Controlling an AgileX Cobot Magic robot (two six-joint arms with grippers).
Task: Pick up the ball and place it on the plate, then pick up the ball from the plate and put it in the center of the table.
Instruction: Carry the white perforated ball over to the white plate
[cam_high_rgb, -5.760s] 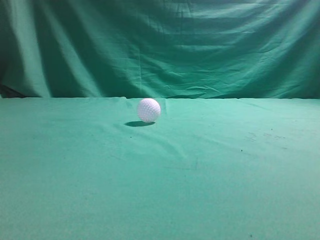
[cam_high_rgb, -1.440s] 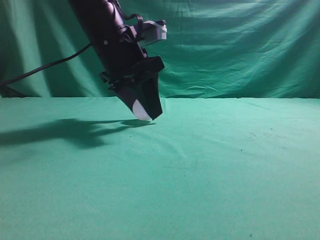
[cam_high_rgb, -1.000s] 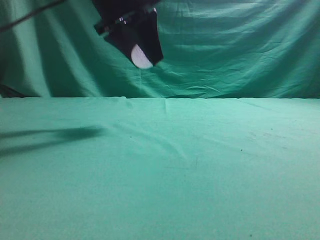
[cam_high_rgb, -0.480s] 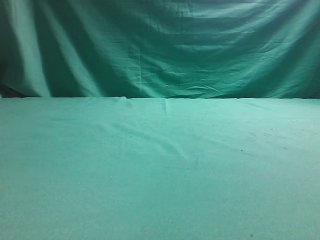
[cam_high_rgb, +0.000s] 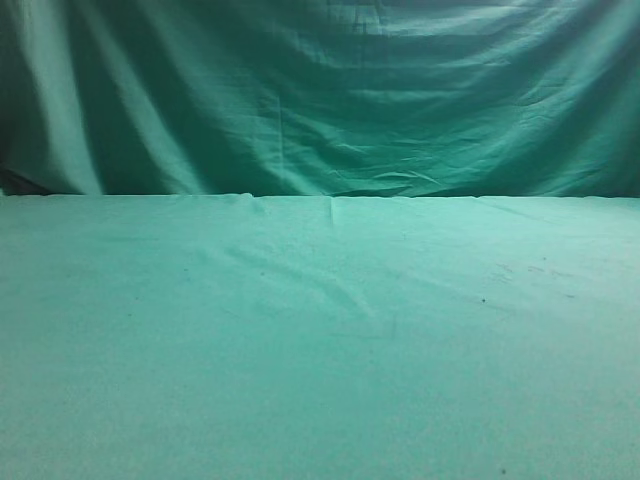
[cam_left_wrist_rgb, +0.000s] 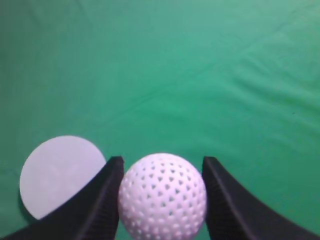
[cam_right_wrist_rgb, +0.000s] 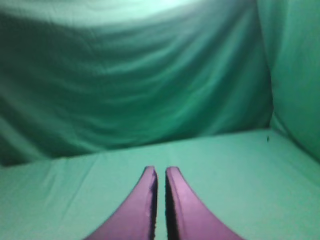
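In the left wrist view my left gripper (cam_left_wrist_rgb: 161, 167) is shut on the ball (cam_left_wrist_rgb: 163, 196), a small white dimpled sphere held between the two black fingers, well above the table (cam_left_wrist_rgb: 200, 75). A flat white round plate (cam_left_wrist_rgb: 57, 172) lies on the green cloth below, to the left of the ball. In the right wrist view my right gripper (cam_right_wrist_rgb: 160, 172) is shut and empty, its fingers nearly touching, low over the table (cam_right_wrist_rgb: 225, 165). The exterior view shows only the bare green table (cam_high_rgb: 320, 330); neither gripper, ball nor plate is in it.
A draped green cloth backdrop (cam_high_rgb: 320, 90) hangs behind the table and also fills the upper part of the right wrist view (cam_right_wrist_rgb: 130, 80). The table cloth has soft wrinkles.
The left arm lifted the ball off the table and carried it out of the exterior view. Its shadow has also gone from the cloth.
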